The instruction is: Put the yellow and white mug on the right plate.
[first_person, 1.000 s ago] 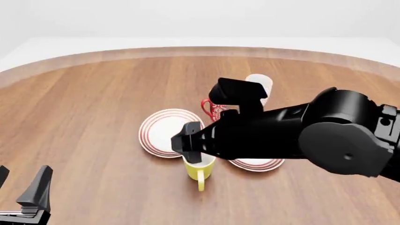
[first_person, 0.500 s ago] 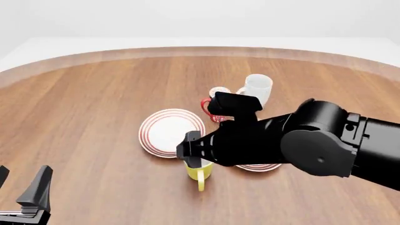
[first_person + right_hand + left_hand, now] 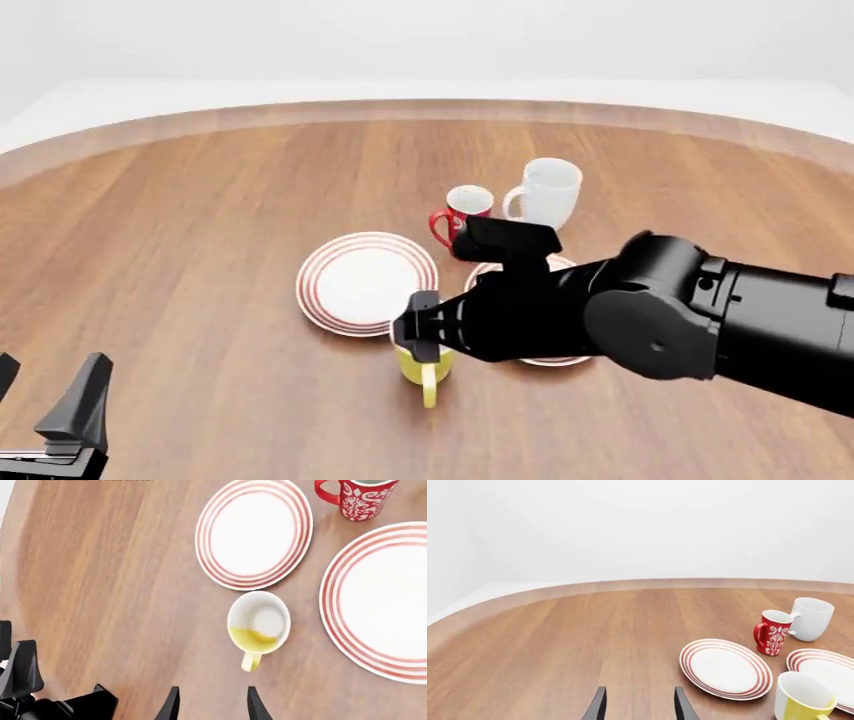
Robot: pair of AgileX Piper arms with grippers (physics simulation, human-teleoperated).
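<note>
Wooden table [image 3: 200,250]: three mugs, two ringed plates. Yellow mug [image 3: 259,625] stands just beside the right plate [image 3: 380,600], under the right gripper [image 3: 208,707], fingers spread, empty. Left gripper [image 3: 635,707] likewise parted, empty.

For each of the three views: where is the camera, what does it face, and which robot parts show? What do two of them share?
Left wrist: low over the table, facing across it; own fingertips show.
Front: behind the arms, looking down; right arm over the yellow and white mug.
Right wrist: above, looking down; own fingertips show.
Both wrist views share the mug and the red patterned mug.
</note>
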